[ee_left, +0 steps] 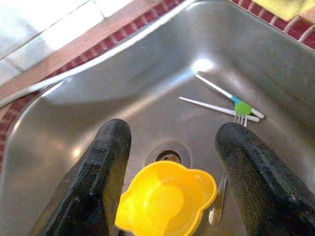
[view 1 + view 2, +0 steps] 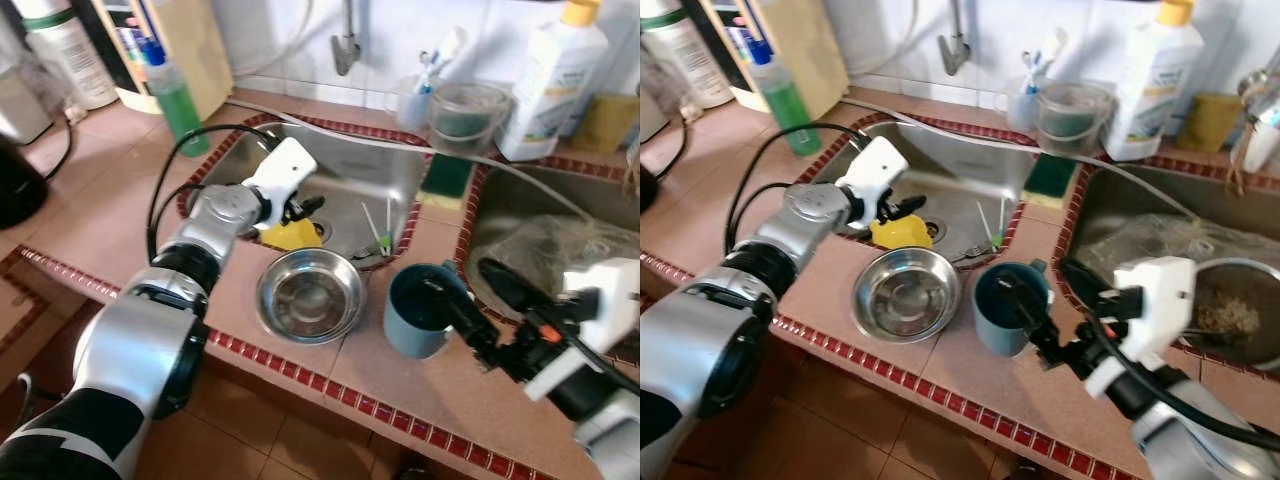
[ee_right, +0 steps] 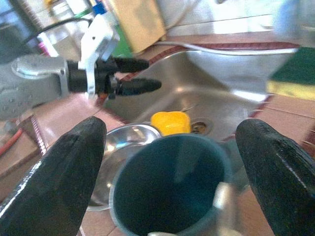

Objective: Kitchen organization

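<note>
A small yellow cup (image 2: 292, 234) lies on the floor of the steel sink (image 2: 370, 170), beside the drain. My left gripper (image 2: 305, 208) hovers just above it, open; in the left wrist view the yellow cup (image 1: 167, 201) sits below and between the two black fingers (image 1: 106, 177). A steel bowl (image 2: 310, 295) and a blue-grey mug (image 2: 415, 315) stand on the tiled counter in front of the sink. My right gripper (image 2: 455, 277) is open at the mug's rim, and in the right wrist view its fingers (image 3: 59, 172) stand wide on either side of the mug (image 3: 172, 182).
A fork and white utensils (image 2: 378, 235) lie in the sink's right corner. A green soap bottle (image 2: 175, 100), a sponge (image 2: 445, 175), a clear tub (image 2: 468, 112) and a white detergent bottle (image 2: 550, 80) ring the sink. The second basin (image 2: 540, 240) at right holds a plastic bag.
</note>
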{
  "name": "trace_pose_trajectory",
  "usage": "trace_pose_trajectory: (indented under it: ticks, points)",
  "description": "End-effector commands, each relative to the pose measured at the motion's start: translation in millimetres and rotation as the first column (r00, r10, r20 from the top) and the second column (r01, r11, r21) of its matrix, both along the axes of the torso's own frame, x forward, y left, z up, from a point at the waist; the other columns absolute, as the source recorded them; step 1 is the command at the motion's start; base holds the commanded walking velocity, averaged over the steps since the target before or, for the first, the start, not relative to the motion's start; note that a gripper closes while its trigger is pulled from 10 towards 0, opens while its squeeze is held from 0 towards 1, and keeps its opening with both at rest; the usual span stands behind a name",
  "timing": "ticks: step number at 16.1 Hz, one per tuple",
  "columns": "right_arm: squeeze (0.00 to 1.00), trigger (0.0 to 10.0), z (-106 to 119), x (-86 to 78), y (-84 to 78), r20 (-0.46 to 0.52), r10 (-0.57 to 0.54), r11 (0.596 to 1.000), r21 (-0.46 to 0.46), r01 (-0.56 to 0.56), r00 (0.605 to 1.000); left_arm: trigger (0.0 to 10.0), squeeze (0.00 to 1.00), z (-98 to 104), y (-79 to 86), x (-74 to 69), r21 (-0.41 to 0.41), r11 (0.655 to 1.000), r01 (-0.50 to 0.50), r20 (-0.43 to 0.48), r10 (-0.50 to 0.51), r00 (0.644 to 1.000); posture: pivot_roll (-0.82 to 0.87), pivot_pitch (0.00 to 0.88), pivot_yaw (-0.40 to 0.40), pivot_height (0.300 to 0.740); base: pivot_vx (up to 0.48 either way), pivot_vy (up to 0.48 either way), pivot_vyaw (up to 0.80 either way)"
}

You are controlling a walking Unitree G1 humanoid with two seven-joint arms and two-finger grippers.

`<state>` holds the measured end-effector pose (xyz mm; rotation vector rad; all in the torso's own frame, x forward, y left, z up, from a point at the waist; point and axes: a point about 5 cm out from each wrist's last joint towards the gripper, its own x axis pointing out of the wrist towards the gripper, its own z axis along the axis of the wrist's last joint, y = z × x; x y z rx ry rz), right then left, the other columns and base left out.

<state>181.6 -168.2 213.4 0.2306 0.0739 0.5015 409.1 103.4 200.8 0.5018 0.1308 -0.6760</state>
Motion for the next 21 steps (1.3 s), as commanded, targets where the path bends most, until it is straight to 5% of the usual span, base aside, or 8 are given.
trace_pose_trajectory:
  ticks: [1,7,21]
  points:
    - [0.00,10.0,-3,1.3,4.4,-0.007,0.040,0.999,-0.002,-0.040,0.999,10.0,0.00,4,8.6,0.8,-0.020,1.000,-0.005,-0.013,0.005,1.000,-0.23,0.029,0.069,0.740,0.000,0.000,0.00]
    - [0.00,10.0,-12,6.8,10.7,-0.015,0.104,0.994,-0.037,-0.104,0.995,10.0,0.00,9,24.1,-2.3,-0.092,0.994,0.050,-0.113,-0.061,0.992,-0.20,0.015,0.047,0.740,0.000,0.000,0.00]
    - [0.00,10.0,-27,-4.2,12.1,0.003,0.092,0.990,-0.110,-0.091,0.996,10.0,0.00,-21,23.7,-25.9,-0.031,0.983,0.178,-0.248,-0.181,0.952,-0.21,0.043,0.062,0.740,0.000,0.000,0.00]
